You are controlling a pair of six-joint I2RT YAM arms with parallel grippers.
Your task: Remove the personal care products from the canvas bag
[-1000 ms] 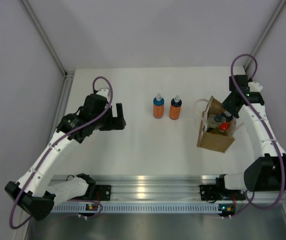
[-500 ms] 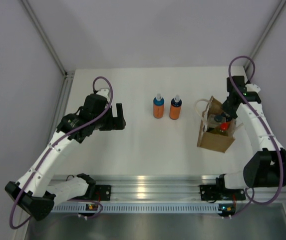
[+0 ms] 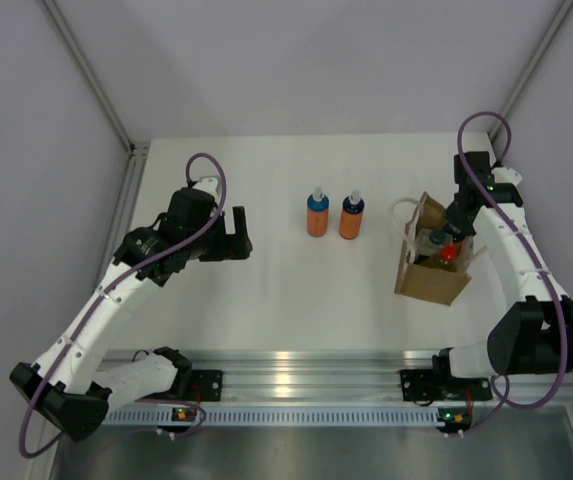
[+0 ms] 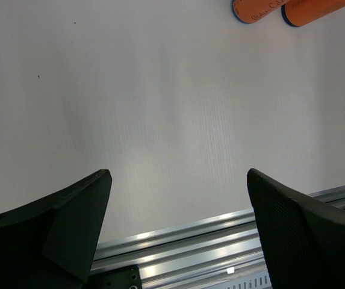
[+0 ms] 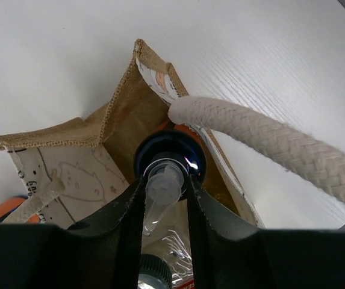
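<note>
The tan canvas bag (image 3: 431, 282) stands at the right with its cream handles up. My right gripper (image 3: 453, 232) reaches into its mouth. In the right wrist view its fingers (image 5: 165, 198) are shut on the clear pump top of an orange bottle with a dark cap (image 5: 169, 153) inside the bag (image 5: 70, 135). A red cap (image 3: 449, 253) and a clear bottle (image 3: 434, 240) also show in the bag. Two orange bottles (image 3: 317, 213) (image 3: 352, 216) stand on the table at the middle. My left gripper (image 3: 236, 235) is open and empty, left of them.
A thick cream rope handle (image 5: 268, 144) crosses just right of my right fingers. The aluminium rail (image 4: 190, 241) runs along the table's near edge under my left gripper (image 4: 178, 205). The two standing bottles' bases (image 4: 256, 9) show at the left wrist view's top.
My right gripper has barely moved in the bag's mouth, over the dark-capped bottle. The left arm and the two standing bottles have not moved.
</note>
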